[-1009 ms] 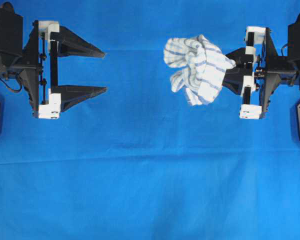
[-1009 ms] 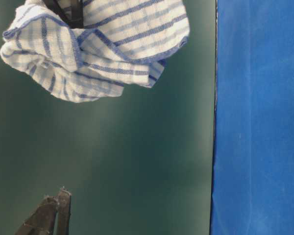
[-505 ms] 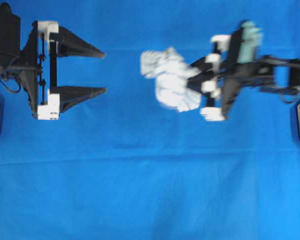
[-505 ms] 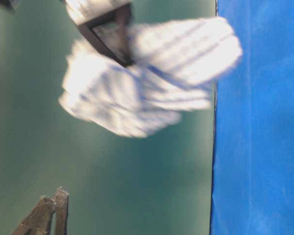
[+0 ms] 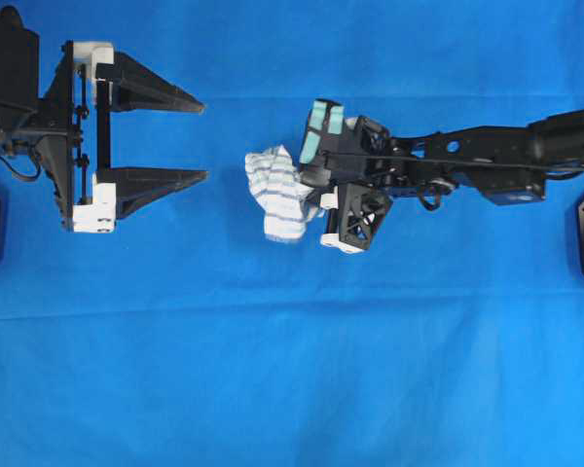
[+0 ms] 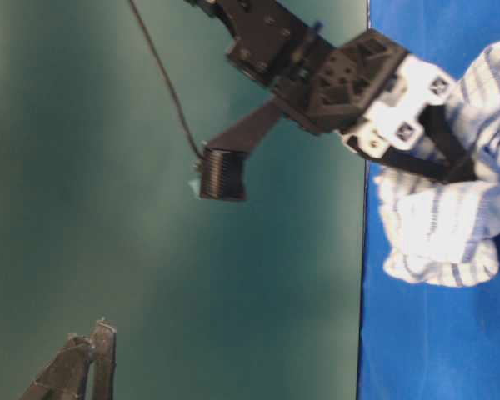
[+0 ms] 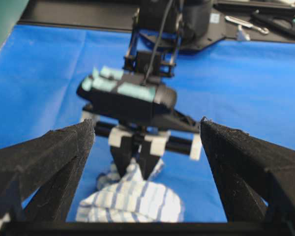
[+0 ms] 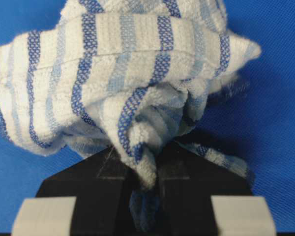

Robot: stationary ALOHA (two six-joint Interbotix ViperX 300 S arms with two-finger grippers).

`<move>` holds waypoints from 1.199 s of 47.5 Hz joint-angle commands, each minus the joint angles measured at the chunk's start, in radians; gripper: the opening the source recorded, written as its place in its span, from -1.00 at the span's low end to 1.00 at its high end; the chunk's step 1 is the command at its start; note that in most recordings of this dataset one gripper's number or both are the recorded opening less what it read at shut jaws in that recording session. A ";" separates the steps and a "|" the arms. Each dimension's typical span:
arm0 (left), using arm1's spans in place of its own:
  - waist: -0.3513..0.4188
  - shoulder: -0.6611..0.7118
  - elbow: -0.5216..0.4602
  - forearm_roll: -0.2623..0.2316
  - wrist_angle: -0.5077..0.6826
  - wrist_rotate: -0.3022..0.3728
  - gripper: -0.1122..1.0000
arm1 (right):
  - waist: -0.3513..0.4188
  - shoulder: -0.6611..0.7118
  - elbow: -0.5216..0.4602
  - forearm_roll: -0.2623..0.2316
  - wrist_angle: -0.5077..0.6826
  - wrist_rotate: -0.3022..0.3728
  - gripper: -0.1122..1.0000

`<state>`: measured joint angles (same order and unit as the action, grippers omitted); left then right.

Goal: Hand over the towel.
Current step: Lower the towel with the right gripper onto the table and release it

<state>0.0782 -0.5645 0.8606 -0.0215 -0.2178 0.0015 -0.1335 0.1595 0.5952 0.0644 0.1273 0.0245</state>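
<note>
The towel (image 5: 277, 195), white with blue stripes, hangs bunched from my right gripper (image 5: 310, 195), which is shut on a fold of it (image 8: 146, 167). That arm reaches across the middle with its wrist rolled, and the towel (image 6: 446, 229) sags toward the blue cloth. My left gripper (image 5: 204, 141) stays at the left, open wide, its fingertips high above the towel. In the left wrist view the towel (image 7: 132, 201) sits low between the two spread fingers (image 7: 64, 152), with the right gripper (image 7: 140, 164) pinching it from behind. The pinched fold is partly hidden between the black jaws.
A large plain blue cloth (image 5: 292, 370) covers the whole table. A dark green backdrop (image 6: 108, 208) stands beyond its edge. Black frame parts and cables (image 7: 246, 19) lie along the far side behind the right arm.
The right arm has swung left across the middle with the towel, rolling its wrist and dropping lower, ending far below the left fingertips. The left gripper has stayed where it was, still open.
</note>
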 commanded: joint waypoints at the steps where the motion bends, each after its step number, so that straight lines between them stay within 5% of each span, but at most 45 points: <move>1: -0.006 -0.008 -0.011 -0.002 -0.012 0.002 0.87 | -0.002 -0.012 -0.018 0.002 0.000 0.002 -0.69; 19: -0.008 -0.008 -0.012 -0.002 -0.017 0.002 0.87 | -0.002 -0.015 -0.021 0.003 0.034 0.003 -0.67; 28: -0.009 -0.008 -0.012 -0.002 -0.035 0.002 0.87 | -0.011 -0.091 -0.006 0.002 0.048 0.009 0.26; 32: -0.014 -0.008 -0.012 -0.002 -0.043 0.002 0.87 | -0.015 -0.172 0.008 -0.002 0.067 0.011 0.49; 46: -0.014 -0.009 -0.011 -0.002 -0.041 0.002 0.87 | -0.017 -0.480 0.069 -0.031 0.029 0.011 0.47; 57: -0.014 -0.009 -0.009 -0.002 -0.038 0.011 0.87 | -0.014 -0.689 0.206 -0.037 -0.163 0.005 0.46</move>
<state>0.0675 -0.5645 0.8606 -0.0230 -0.2500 0.0092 -0.1519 -0.4679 0.7762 0.0307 0.0245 0.0337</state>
